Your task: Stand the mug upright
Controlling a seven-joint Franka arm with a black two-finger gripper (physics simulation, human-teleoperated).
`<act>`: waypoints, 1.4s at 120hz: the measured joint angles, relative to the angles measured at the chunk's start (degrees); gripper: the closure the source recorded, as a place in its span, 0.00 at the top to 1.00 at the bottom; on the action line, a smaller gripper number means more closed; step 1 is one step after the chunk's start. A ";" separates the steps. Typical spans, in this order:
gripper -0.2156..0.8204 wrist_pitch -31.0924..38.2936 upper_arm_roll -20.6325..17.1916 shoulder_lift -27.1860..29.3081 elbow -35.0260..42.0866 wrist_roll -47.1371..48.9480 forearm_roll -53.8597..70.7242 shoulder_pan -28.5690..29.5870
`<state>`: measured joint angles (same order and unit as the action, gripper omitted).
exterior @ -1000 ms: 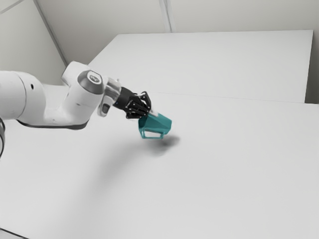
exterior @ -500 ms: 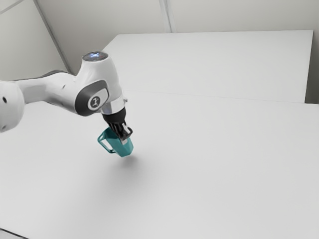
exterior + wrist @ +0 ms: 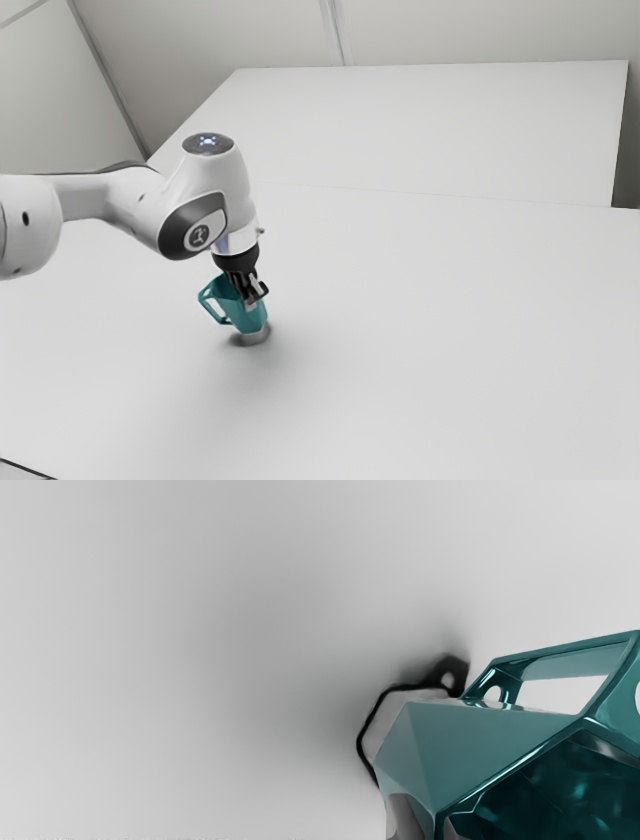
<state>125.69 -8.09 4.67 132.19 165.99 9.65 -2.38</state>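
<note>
At the rim point(image 3: 510, 766), my black two-finger tool point(image 3: 255, 297) is pinching a faceted teal mug point(image 3: 246, 317). Its axis is roughly upright, base lowermost.

- Here's my white counter point(image 3: 450, 330), running broad across the exterior view!
- Beyond it, I've got a pale slab point(image 3: 430, 125), thin seam point(image 3: 450, 196) between them.
- And behind, grey walls point(image 3: 480, 30), one bearing a narrow strip point(image 3: 334, 30)!
</note>
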 joint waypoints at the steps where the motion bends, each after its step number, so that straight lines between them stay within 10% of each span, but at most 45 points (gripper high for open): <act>1: 0.03 0.12 0.00 -0.04 0.00 0.00 0.00 0.01; 48: 0.03 4.25 0.04 -2.59 0.71 0.00 0.05 0.29; 78: 0.51 3.86 0.01 -0.53 0.72 0.01 0.11 0.38; 109: 0.71 -1.26 -0.03 5.98 -0.28 0.01 -0.34 0.00; 168: 0.78 -21.84 3.52 -2.19 -32.92 0.01 -0.03 -0.84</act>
<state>103.84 -4.57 2.49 99.27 166.00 9.62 -3.23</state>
